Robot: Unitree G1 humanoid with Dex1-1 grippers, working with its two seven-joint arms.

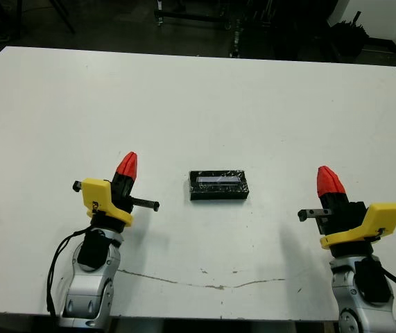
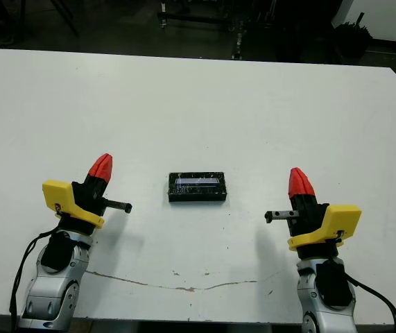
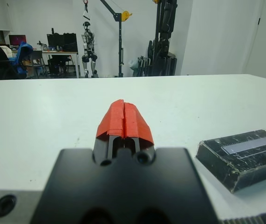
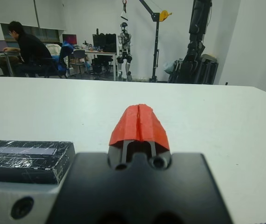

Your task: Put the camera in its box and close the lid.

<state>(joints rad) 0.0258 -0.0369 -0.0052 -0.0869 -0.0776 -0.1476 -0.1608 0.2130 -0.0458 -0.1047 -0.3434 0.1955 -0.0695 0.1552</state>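
The head views show the closed box [image 1: 218, 186] lying flat mid-table [image 1: 198, 104] between the left gripper [image 1: 127, 165] and right gripper [image 1: 329, 180], apart from both. The wrist views add detail: both grippers' fingers are pressed together, and the glossy lid [image 3: 251, 143] sits flush on the box. The camera is not visible; the box contents cannot be told.
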